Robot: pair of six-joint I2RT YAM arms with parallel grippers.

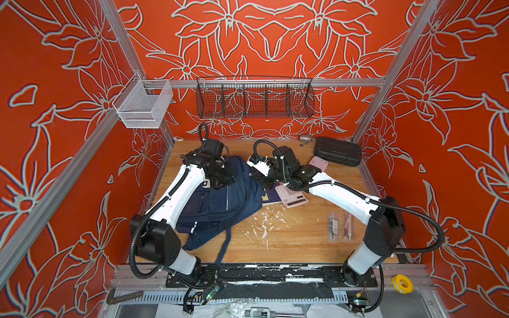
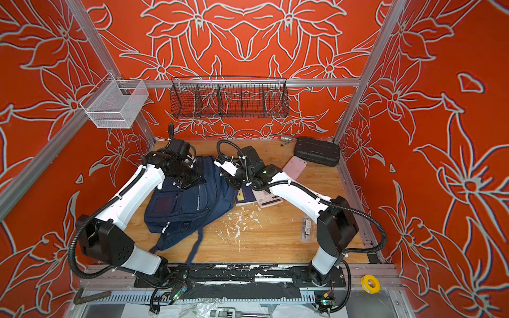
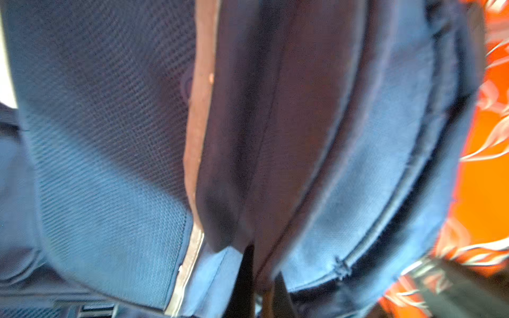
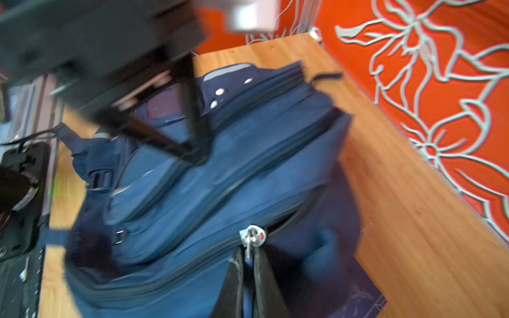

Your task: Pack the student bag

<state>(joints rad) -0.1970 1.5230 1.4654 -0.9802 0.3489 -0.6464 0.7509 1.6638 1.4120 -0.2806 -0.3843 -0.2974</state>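
The student bag (image 1: 220, 209) (image 2: 187, 209), navy blue fabric, lies on the left half of the wooden table in both top views. My left gripper (image 1: 221, 181) (image 3: 260, 286) sits on its upper far side, shut on a fold of the bag's fabric (image 3: 264, 192). My right gripper (image 1: 259, 179) (image 4: 249, 264) is at the bag's right edge, shut on the tab hanging from a silver zip slider (image 4: 252, 236). The zip line (image 4: 192, 256) runs across the bag away from the slider. The bag's inside is hidden.
A navy book (image 1: 268, 196) and pink calculator (image 1: 292, 196) lie under my right arm. Behind are a pink flat case (image 1: 318, 163) and a black ribbed hard case (image 1: 338, 151). A clear pen packet (image 1: 333, 225) and compass (image 1: 347, 223) lie right. Wire baskets (image 1: 254, 99) hang behind.
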